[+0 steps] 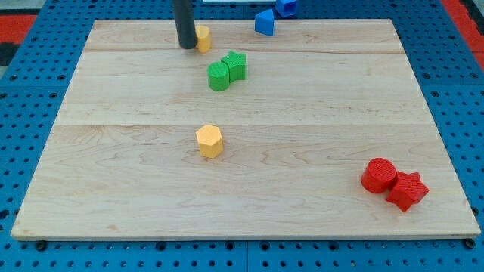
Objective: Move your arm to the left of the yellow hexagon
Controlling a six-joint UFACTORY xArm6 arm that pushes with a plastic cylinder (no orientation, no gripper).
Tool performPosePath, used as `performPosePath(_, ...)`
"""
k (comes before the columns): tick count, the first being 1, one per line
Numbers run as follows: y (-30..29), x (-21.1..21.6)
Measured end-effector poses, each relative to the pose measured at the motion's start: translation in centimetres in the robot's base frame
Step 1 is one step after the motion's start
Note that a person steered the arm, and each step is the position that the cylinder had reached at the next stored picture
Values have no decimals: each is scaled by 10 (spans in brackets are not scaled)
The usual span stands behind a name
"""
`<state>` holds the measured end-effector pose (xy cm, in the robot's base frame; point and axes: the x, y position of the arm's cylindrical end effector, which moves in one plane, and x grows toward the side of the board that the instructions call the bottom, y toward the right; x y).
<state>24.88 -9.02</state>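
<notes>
A yellow hexagon block (209, 140) lies near the middle of the wooden board (113, 174). My tip (186, 46) rests near the view's top, well above and slightly left of the hexagon. It touches the left side of a second yellow block (203, 38), whose shape is partly hidden by the rod.
Two green blocks (227, 71) sit touching each other between the tip and the hexagon. A blue block (264, 23) lies at the top edge, another blue block (286, 7) beyond it. A red cylinder (378, 175) and a red star-like block (407, 190) sit at the bottom right.
</notes>
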Motion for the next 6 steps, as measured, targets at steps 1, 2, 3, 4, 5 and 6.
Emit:
performPosePath(1, 29, -25)
performPosePath(2, 55, -46)
performPosePath(3, 48, -52)
performPosePath(4, 12, -3)
performPosePath(5, -5, 70)
performPosePath(6, -23, 137)
